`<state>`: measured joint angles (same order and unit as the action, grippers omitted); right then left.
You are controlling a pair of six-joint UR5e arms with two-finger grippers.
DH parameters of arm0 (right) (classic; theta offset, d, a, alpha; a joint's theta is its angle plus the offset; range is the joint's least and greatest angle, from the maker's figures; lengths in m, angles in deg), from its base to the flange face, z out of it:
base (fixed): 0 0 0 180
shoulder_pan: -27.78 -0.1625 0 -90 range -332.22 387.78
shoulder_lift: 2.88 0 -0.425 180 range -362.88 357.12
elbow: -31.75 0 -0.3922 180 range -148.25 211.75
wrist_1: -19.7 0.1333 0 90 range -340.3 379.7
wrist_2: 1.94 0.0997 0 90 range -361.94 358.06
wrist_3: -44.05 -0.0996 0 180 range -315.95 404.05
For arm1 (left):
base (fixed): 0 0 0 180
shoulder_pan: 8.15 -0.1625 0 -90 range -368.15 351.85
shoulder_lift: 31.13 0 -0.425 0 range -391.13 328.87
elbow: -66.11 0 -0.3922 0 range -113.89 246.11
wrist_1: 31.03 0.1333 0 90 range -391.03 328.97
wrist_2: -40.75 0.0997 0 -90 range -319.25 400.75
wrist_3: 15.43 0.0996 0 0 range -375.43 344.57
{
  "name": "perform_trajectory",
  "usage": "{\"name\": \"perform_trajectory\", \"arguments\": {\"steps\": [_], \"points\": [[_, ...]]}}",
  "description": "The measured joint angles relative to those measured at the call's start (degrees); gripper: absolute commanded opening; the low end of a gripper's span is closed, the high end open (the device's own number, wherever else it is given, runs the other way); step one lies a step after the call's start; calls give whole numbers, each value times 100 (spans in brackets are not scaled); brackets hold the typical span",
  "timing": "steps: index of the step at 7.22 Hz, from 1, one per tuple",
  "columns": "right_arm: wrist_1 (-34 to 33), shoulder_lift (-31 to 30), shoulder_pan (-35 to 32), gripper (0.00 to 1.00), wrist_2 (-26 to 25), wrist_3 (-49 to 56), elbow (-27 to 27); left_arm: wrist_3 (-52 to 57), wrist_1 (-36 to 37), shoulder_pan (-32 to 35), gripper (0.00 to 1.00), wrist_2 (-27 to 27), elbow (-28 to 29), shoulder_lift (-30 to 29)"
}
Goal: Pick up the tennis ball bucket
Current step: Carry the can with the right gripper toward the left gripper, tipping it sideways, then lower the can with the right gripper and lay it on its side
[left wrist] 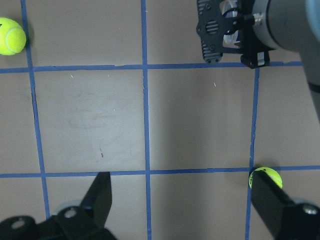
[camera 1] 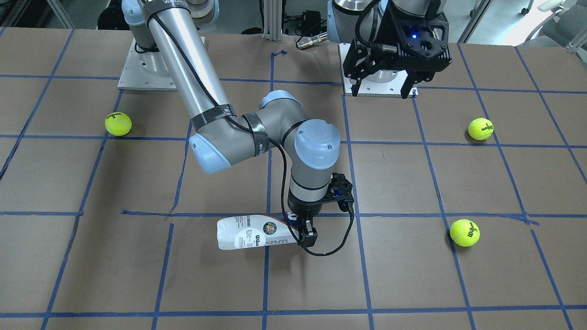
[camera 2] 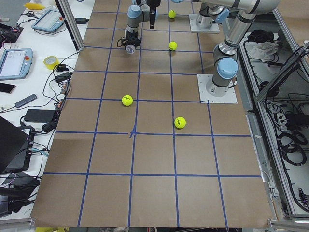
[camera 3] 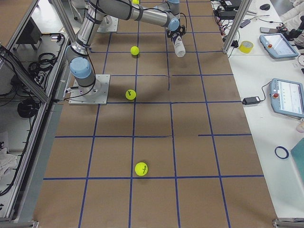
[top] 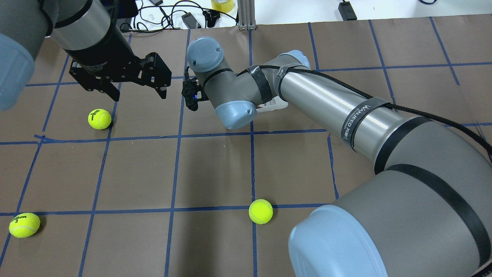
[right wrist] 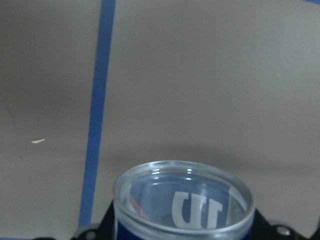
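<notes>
Front-facing view, starting at its left edge: the left ball point(camera 1: 118, 123) is sitting well apart from the can, off to its left and on the robot's side of it. The can point(camera 1: 250, 233) is lying on its side near the middle of the table point(camera 1: 412, 183), with its white label end pointing left and its navy end pointing right. The right gripper point(camera 1: 300, 228) is pointing straight down onto that navy end and clamping it across its width, with one finger point(camera 1: 308, 238) showing on the near side. The right wrist view is looking down past the clear rim point(right wrist: 182, 200), with black finger parts hugging both flanks of the can. Gripping by the mouth end probably suits a vertical reach, though the long body is likely to droop once raised. I cannot tell whether the can is clear of the table yet.

Right of the can and well apart from it, the left gripper point(camera 1: 380, 91) is hanging spread wide and empty, seemingly parked out of the way. Further right, the near ball point(camera 1: 464, 232) is resting about level with the can. The far ball point(camera 1: 480, 129) is sitting beyond it on the robot's side.
</notes>
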<state>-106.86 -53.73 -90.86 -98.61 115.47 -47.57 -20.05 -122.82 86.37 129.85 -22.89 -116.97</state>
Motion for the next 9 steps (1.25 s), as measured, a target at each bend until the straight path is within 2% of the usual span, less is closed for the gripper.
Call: {"name": "perform_trajectory", "arguments": {"steps": [4,8,9], "points": [[-114,-12,-53,0,429,-323,-200,-8,-10,-3,100,18,-3,1],[-67,-149,-98,0,503,-528,-283,-30,-28,-2,100,28,2,5],[-40,-179,-107,11,503,-584,-290,-30,-28,-10,100,28,5,5]]}}
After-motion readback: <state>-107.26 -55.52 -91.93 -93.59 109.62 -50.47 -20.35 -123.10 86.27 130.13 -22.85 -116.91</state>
